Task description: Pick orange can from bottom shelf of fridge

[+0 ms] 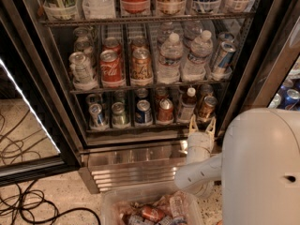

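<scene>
The orange can stands at the right end of the bottom shelf of the fridge, amber with a silver top, tilted slightly. My gripper is just below and in front of it, at the shelf's front edge. Its pale fingers point up, spread apart and holding nothing. The can is not between them. My white arm rises to it from the lower right.
A small bottle and a redder can stand left of the orange can, then blue and silver cans. The fridge's right frame is close by. A clear bin of cans sits on the floor below. Cables lie at left.
</scene>
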Available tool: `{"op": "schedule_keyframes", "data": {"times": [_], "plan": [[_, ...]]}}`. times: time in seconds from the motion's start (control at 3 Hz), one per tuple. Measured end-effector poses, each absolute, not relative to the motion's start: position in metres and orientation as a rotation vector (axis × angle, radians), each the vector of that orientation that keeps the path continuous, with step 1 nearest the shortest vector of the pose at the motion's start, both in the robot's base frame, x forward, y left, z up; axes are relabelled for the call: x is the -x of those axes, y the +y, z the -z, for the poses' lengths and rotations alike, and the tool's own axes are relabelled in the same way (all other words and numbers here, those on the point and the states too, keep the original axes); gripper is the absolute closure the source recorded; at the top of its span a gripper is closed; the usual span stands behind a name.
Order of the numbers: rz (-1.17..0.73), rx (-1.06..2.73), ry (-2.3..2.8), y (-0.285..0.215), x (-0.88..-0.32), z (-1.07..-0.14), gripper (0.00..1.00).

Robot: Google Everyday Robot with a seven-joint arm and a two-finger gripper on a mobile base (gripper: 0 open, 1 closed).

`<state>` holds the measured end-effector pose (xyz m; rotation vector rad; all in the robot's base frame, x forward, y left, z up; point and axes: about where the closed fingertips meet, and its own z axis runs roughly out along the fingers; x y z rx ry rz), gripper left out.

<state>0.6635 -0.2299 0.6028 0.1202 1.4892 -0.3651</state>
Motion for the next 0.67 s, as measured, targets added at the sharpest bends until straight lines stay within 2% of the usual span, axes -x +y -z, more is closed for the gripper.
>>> {"op": "schedule_keyframes", "data": {"times": [0.33,0.67], "plan": [[0.373,-0.098,1.514,-0.2287,-0.6664,-0.5988,0.62],[0.373,-0.098,1.514,-0.2287,-0.6664,-0.5988,0.42]]}}
